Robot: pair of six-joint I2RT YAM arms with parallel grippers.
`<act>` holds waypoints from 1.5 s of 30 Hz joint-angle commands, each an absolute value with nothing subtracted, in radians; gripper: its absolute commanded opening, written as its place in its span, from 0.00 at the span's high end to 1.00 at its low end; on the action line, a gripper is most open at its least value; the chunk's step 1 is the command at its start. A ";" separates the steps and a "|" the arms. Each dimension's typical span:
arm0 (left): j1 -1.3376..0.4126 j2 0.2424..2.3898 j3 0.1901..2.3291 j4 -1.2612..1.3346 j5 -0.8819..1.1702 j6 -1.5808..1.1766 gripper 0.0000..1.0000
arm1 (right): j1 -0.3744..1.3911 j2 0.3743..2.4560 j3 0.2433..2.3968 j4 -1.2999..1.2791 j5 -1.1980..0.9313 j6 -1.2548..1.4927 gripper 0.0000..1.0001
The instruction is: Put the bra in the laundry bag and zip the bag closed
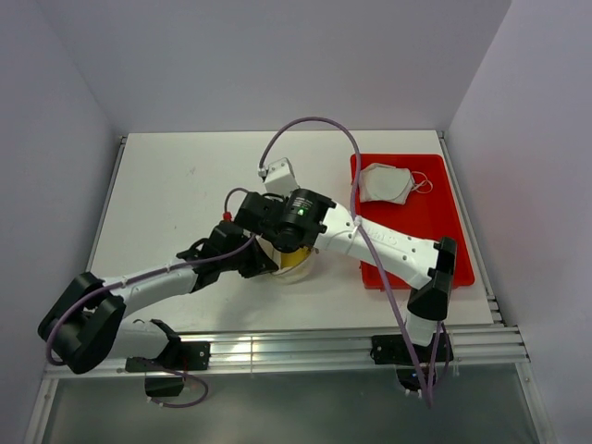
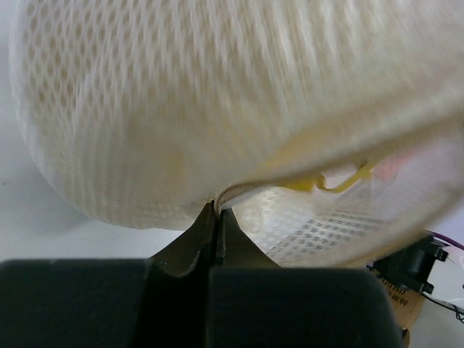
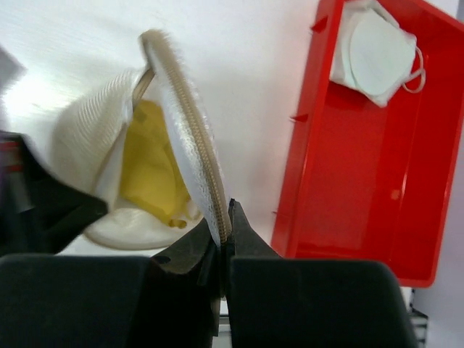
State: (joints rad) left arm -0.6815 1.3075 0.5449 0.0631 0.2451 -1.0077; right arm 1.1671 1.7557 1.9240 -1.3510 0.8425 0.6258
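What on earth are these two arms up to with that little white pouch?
Both arms are working on the laundry bag held between them. The left gripper is pinched on the edge of its mesh, and the right gripper is pinched on the tan zipper rim of its round flap. The bra is already inside, its yellow showing through the gap. The flap stands open, so the zipping is not yet done. A white-grey bra lies in the red tray off to the side.
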 commanded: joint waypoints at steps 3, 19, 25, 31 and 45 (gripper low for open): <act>-0.695 1.162 0.563 -0.029 0.170 -1.002 1.00 | 1.108 1.704 1.744 -1.323 0.872 0.652 1.00; -0.675 1.115 0.640 -0.126 0.146 -0.985 1.00 | 1.149 1.750 1.732 -1.132 0.674 0.617 0.66; -0.653 1.147 0.594 -0.074 0.172 -0.992 1.00 | 1.152 1.743 1.710 -0.999 0.580 0.589 0.46; -0.600 1.129 0.549 -0.075 0.189 -0.986 1.00 | 1.118 1.674 1.643 -0.922 0.572 0.609 0.42; -0.494 1.161 0.511 -0.029 0.274 -0.950 1.00 | 0.870 1.257 1.184 -0.450 0.192 0.537 0.32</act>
State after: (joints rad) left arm -0.4988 1.1500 0.5140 -0.0807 0.2344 -0.9802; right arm 0.8711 1.3365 1.2312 -0.6556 0.3450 0.5724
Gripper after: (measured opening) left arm 0.027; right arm 0.659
